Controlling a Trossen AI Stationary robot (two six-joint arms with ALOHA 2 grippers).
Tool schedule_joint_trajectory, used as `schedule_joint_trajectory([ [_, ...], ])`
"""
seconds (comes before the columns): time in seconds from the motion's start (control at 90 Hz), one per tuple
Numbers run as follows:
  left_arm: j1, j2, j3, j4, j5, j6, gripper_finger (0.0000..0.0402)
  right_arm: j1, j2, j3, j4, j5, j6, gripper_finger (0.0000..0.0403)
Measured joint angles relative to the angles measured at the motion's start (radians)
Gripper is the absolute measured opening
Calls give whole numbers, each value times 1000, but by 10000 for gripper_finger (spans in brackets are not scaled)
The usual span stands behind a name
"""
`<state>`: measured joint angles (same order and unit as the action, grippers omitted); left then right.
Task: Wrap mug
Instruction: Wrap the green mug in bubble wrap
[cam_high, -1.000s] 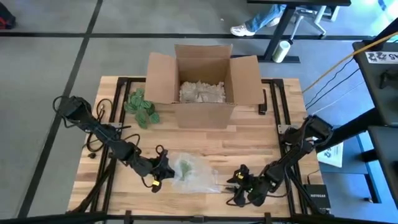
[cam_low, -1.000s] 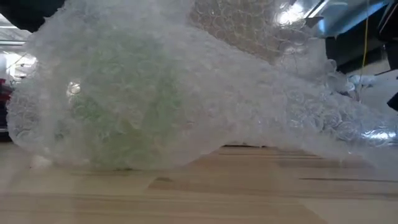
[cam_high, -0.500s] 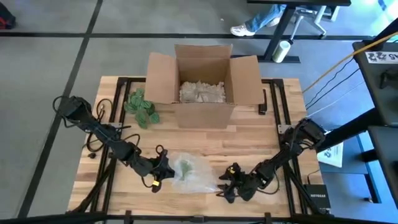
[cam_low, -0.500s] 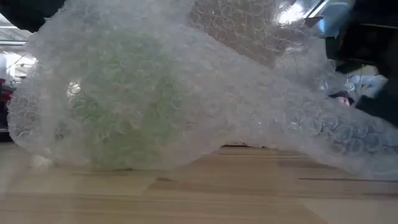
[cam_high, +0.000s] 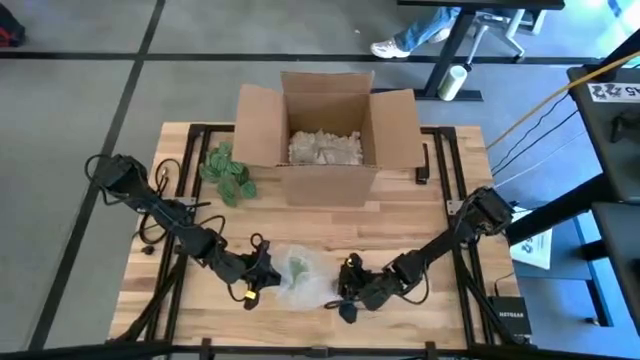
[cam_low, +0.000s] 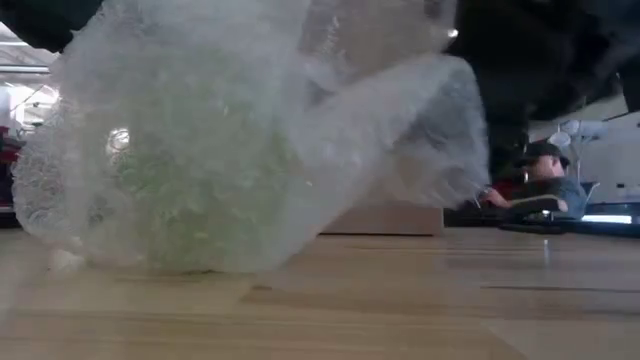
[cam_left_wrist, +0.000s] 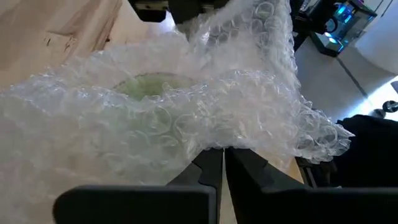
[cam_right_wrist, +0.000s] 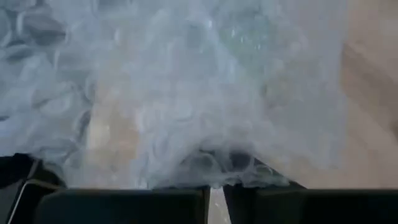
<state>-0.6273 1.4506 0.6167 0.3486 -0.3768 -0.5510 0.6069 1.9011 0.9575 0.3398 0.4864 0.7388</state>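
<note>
**Fold-over step on the mug**

Green mug (cam_high: 298, 268) sits under bubble wrap (cam_high: 312, 285) at desk (cam_high: 400, 225) front. Left tool (cam_high: 259, 274) clenched on wrap's edge; right tool (cam_high: 345, 292) seemingly pinching the other flap. Next: carry flap over mug w/o slipping.

The front strip of the tabletop (cam_high: 400, 225) is crowded: the bubble-wrap bundle (cam_high: 300, 277) sits hemmed between the left pincer (cam_high: 262, 272) and the right pincer (cam_high: 345, 292), both touching it. Bare wood lies open mid-table. Farther back, the open cardboard box (cam_high: 325, 135) and green leaves (cam_high: 228, 172) block passage.
</note>
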Motion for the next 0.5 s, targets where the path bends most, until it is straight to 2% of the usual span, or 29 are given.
schedule_joint_trajectory([
  [0.156,-1,0,0,-15,2,-11,0,-11,0,77,-4,7,-134,5],
  [0.267,-1,-1,0,-23,4,-18,0,-26,0,140,-79,7,-246,9],
  [0.5,-1,0,0,-41,5,-18,0,-84,0,253,-190,-22,-341,9],
])
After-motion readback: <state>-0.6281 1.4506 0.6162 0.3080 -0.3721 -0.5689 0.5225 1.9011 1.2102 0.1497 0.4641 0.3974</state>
